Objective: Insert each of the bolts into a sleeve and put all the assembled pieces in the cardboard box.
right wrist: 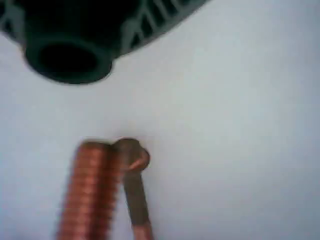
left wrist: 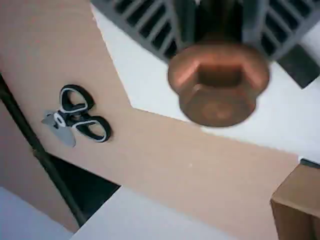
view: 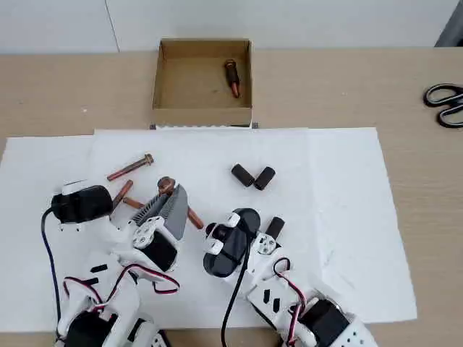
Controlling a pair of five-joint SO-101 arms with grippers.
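Observation:
My left gripper (view: 171, 196) is shut on a copper bolt (view: 166, 185); its hex head (left wrist: 217, 82) sticks out between the grey fingers (left wrist: 140, 20), and its threaded end (view: 195, 217) points toward the right arm. My right gripper (view: 219, 232) is shut on a black sleeve (right wrist: 67, 57) whose open bore faces that threaded end (right wrist: 87, 190), a short gap apart. Three loose bolts (view: 130, 167) (view: 121, 194) lie on the paper to the left. Three loose sleeves (view: 242, 174) (view: 265, 177) (view: 275, 227) lie to the right. The cardboard box (view: 165, 107) holds one assembled piece (view: 232, 76).
White paper (view: 340, 217) covers the front of the wooden table. Scissors (view: 445, 103) lie at the far right edge, and they show as scissors (left wrist: 80, 115) in the left wrist view. A corner of the box (left wrist: 295, 205) shows there too.

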